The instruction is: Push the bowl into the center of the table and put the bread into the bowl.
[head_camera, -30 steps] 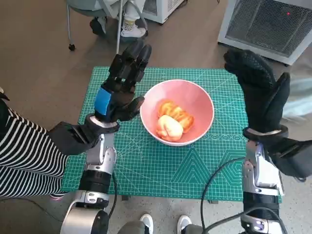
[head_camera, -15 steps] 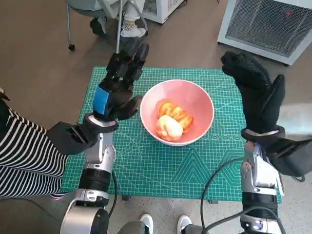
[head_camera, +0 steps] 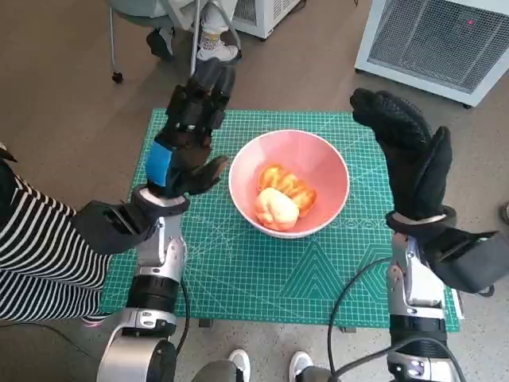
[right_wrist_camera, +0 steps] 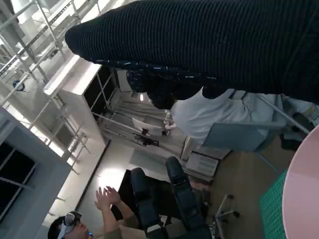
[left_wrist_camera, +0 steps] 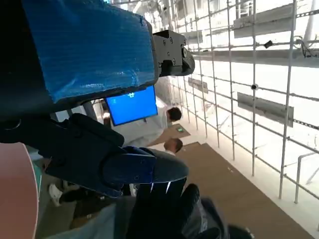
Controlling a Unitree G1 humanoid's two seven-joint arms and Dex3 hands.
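At frame centre on the counter (head_camera: 238, 270), the bowl (head_camera: 326, 171) holds the bread (head_camera: 283, 197); left hand (head_camera: 187, 147) and right hand (head_camera: 406, 155) flank it, spread, empty. All three views catch people.

No text, label, brand or number can be read in any of the three views. The green cutting mat (head_camera: 262, 263) carries printed white grid lines and angle rulings, with rows of fine marks along its edges (too small to make out as figures). The blue screen (left_wrist_camera: 132, 105) seen past the left hand shows only a tiny pale mark, not legible. The blue tape (head_camera: 163, 165) on the left hand is plain, and the pink bowl (head_camera: 326, 171) bears no lettering. The grey unit (head_camera: 445, 40) on the floor shows a small red light, no sign.
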